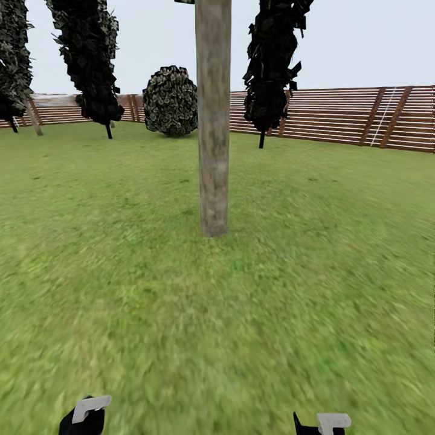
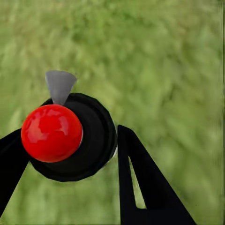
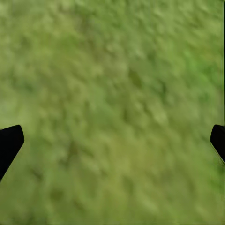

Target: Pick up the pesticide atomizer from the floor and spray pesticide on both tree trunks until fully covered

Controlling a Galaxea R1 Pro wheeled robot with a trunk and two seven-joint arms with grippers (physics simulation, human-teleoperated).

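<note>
- Gripping the atomizer (image 2: 70, 138), the left tool (image 2: 70, 154) is clenched on the bottle's dark round body, one black finger (image 2: 140, 183) on each side; the red top (image 2: 51, 132) faces the left wrist camera and a grey nozzle tip (image 2: 60, 86) sticks out beyond it.
- Under the held atomizer lies only blurred grass (image 2: 164, 61), well apart from it.
- The right tool (image 3: 112, 140) is released: its two black fingertips (image 3: 9, 143) sit at opposite edges of the right wrist view, with bare lawn between them.
- In the head view the left tool (image 1: 84, 417) and right tool (image 1: 323, 423) sit low at the frame's lower edge, well apart from each other.
- A trunk (image 1: 213, 121) stands upright straight ahead on the lawn (image 1: 121, 272), well beyond both tools, with open grass all around it and between it and the robot.
- The slat fence (image 1: 338, 115) closes the far edge; a round bush (image 1: 171, 101) and dark narrow cypresses (image 1: 272, 66) stand near it, behind the trunk.
</note>
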